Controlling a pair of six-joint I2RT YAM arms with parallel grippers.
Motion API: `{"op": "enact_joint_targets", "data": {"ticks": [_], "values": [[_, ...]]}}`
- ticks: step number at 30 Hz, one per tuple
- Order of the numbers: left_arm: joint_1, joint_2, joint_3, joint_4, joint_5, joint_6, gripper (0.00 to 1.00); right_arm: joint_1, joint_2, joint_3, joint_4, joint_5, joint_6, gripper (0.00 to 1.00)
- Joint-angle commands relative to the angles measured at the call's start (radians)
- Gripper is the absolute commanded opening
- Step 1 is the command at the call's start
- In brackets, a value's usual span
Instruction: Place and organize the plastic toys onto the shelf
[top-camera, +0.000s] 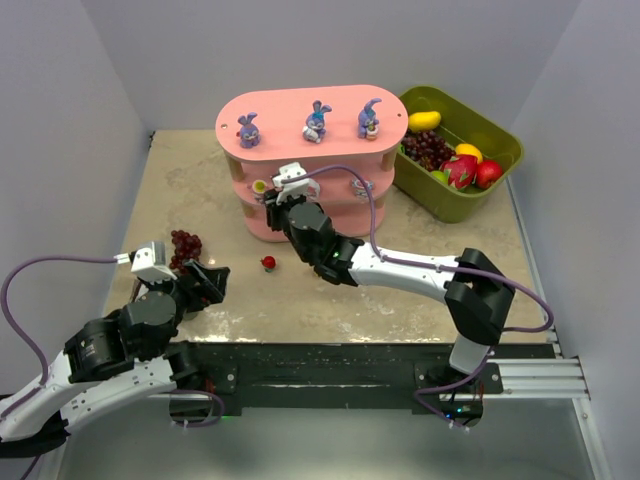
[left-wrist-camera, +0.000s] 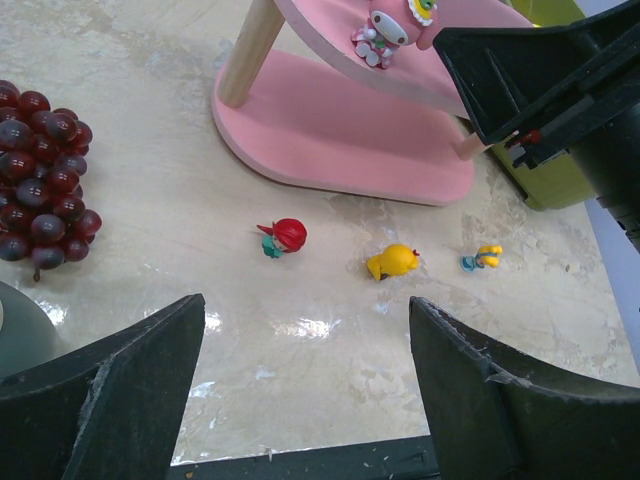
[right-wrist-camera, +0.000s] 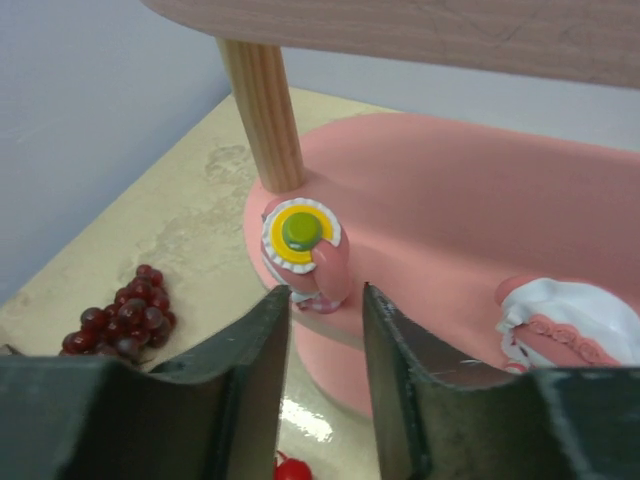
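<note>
Red-haired figurine (left-wrist-camera: 283, 237) lies to the right of our open, empty left hand (left-wrist-camera: 305, 315), the nearer one.

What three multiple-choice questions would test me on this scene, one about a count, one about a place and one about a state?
1. How many small loose plastic figurines lie on the beige table?
A. one
B. three
C. five

2. Where do the three purple-blue long-eared plastic bunnies stand?
A. on the top board of the pink three-tier shelf
B. on its bottom board
C. on the table

3. How is the left gripper?
A. open and empty
B. shut on a bunny
C. shut on a figurine

Answers:
1. B: a red figurine, a yellow figurine and a blue-and-yellow figurine lie there.
2. A: all three stand in a row on the top board.
3. A: its fingers stand wide apart with nothing between them.
</note>
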Motion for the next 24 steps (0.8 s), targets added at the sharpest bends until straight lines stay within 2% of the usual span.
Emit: {"op": "enact_joint_targets", "data": {"ticks": [1, 7, 24], "values": [[-0.001, -0.009, 0.007, 0.003, -0.032, -0.020, 0.87, 0.016, -0.030, 0.006, -0.014, -0.015, 0.059, 0.27], [-0.001, -0.009, 0.007, 0.003, -0.032, -0.020, 0.87, 0.019, -0.012, 0.021, -0.015, -0.021, 0.061, 0.10], [-0.001, -0.013, 0.007, -0.008, -0.036, -0.026, 0.87, 0.019, 0.086, 0.066, 0.066, 0.069, -0.021, 0.04]]}}
